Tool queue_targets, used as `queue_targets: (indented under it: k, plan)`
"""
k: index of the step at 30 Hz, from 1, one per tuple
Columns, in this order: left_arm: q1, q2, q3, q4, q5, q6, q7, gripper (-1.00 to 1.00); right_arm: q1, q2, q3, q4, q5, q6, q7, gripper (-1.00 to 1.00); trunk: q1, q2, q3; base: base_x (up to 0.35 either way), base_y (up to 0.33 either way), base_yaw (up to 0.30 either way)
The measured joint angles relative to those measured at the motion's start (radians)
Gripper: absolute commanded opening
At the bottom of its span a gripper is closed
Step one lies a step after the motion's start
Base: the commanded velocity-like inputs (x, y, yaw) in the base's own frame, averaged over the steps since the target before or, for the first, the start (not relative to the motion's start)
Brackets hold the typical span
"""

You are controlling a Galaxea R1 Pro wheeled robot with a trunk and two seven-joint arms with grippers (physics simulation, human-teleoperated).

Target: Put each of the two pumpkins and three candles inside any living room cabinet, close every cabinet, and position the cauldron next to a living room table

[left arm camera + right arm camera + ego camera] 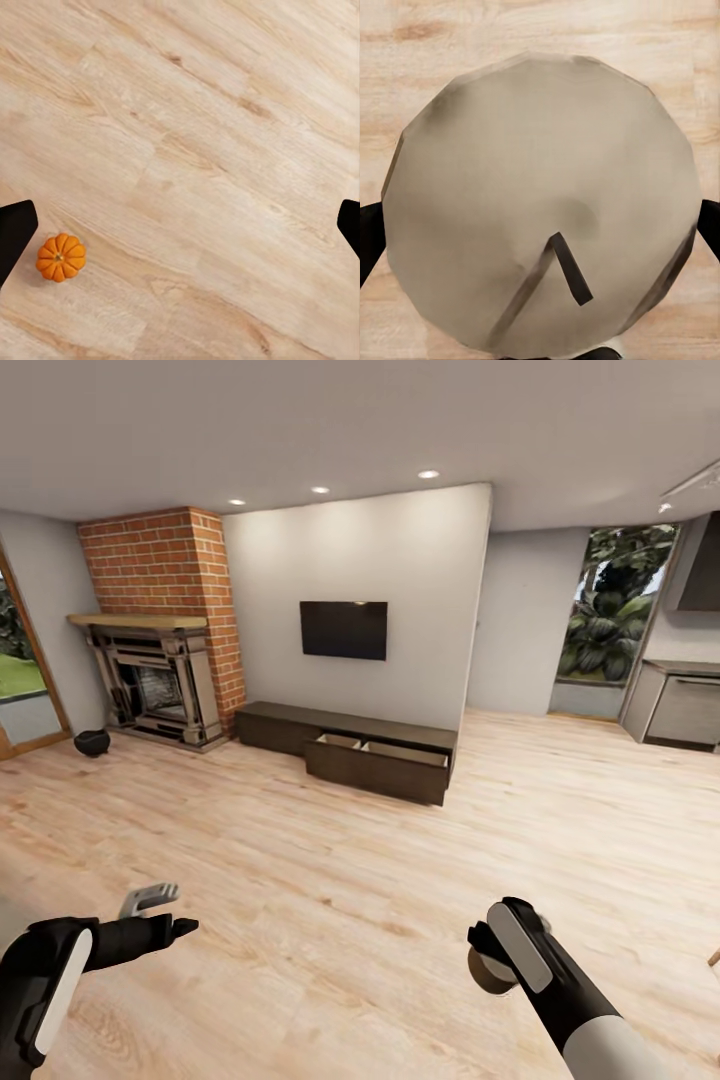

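- While the robot stands on the pale wood floor [330, 920] of the living room, the cabinet [350, 745] runs low and dark along the white wall, under a wall-mounted television [343, 629].
- One drawer [380, 765] of that cabinet is pulled out, its beige inside showing.
- Left of the cabinet stands a brick fireplace [160, 660], and the black cauldron [92, 741] sits on the floor just beside its hearth, well apart from the cabinet.
- The left gripper [165, 920] hangs over bare floor; in the left wrist view its dark fingertips [15, 232] sit wide apart with nothing between them.
- Below it, in that wrist view, one orange pumpkin [61, 257] lies on the boards, near one fingertip but not touched.
- The right gripper [490, 960] is clamped on a candle [540, 202], a pale grey-beige round whose top carries a bent dark wick [562, 270]; the fingers press its two sides.
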State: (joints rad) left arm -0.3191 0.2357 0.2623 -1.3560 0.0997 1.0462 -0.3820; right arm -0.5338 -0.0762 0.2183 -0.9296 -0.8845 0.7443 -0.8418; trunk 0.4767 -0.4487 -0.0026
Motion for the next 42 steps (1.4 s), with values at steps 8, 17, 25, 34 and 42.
queue_targets:
  k: [8, 17, 25, 34, 42]
  plan:
    - [0.0, 0.0, 0.0, 0.0, 0.0, 0.0, 0.0, 1.0, 0.0, 0.0, 0.002, 0.007, 0.002, -0.017, 0.003, -1.0, 0.0, 0.0, 0.0, 0.312, -0.043, 0.0]
    - [0.0, 0.0, 0.0, 0.0, 0.0, 0.0, 0.0, 1.0, 0.0, 0.0, -0.005, 0.008, -0.001, -0.016, 0.006, -1.0, 0.0, 0.0, 0.0, 0.266, -0.208, -0.006]
    - [0.0, 0.0, 0.0, 0.0, 0.0, 0.0, 0.0, 1.0, 0.0, -0.001, -0.011, 0.008, -0.011, -0.012, 0.01, -1.0, 0.0, 0.0, 0.0, 0.269, -0.115, -0.171]
    - [0.0, 0.001, 0.0, 0.0, 0.0, 0.0, 0.0, 1.0, 0.0, 0.001, -0.007, 0.008, -0.006, -0.013, 0.009, -1.0, 0.0, 0.0, 0.0, 0.291, -0.004, -0.011]
    - [0.0, 0.001, 0.0, 0.0, 0.0, 0.0, 0.0, 1.0, 0.0, 0.001, -0.005, 0.008, -0.004, -0.014, 0.009, -1.0, 0.0, 0.0, 0.0, 0.293, 0.0, 0.0]
